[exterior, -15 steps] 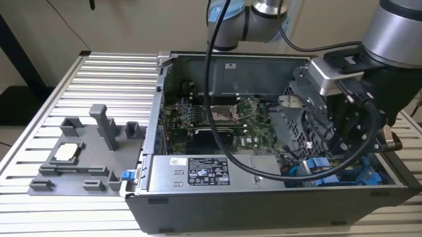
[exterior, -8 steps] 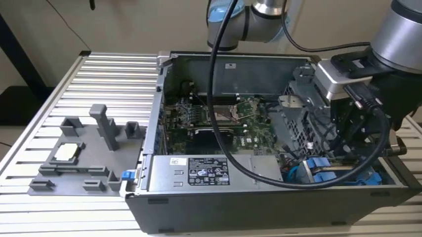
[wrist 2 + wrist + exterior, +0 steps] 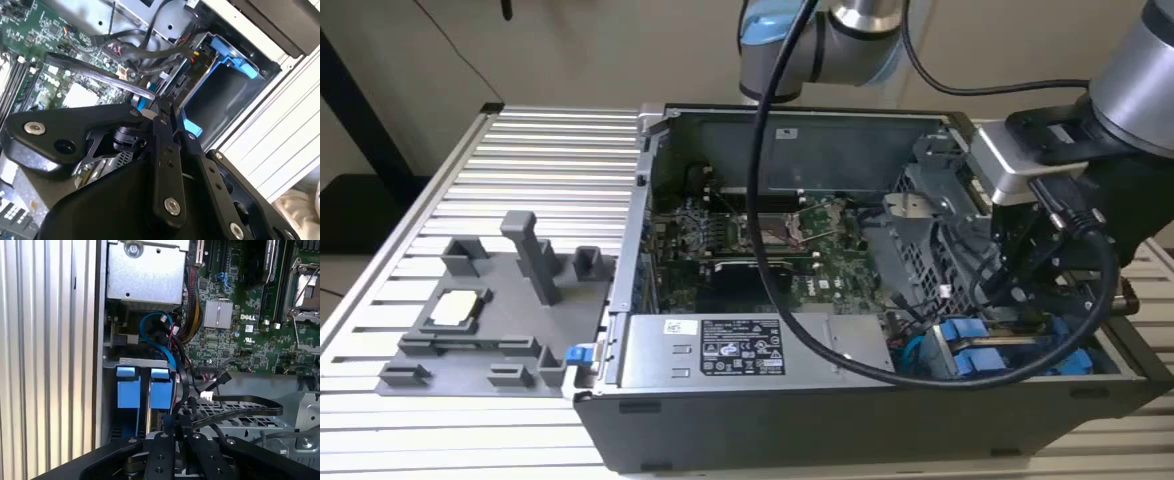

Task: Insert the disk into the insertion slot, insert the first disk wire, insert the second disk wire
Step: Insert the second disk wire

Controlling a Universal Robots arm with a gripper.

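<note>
Blue-trimmed insertion slot lies beside the case wall; claw pinched closed on a black cable.

The case is matt dark grey metal. The table is ribbed, brushed aluminium with a soft sheen. The fixture is matt grey plastic. The board is green laminate carrying shiny metal parts. The power supply is dull grey sheet metal with a white paper sticker. The slot has bright blue, smooth plastic trim. The gripper is black, semi-gloss metal with bright screws. The cables are glossy black rubber.
</note>
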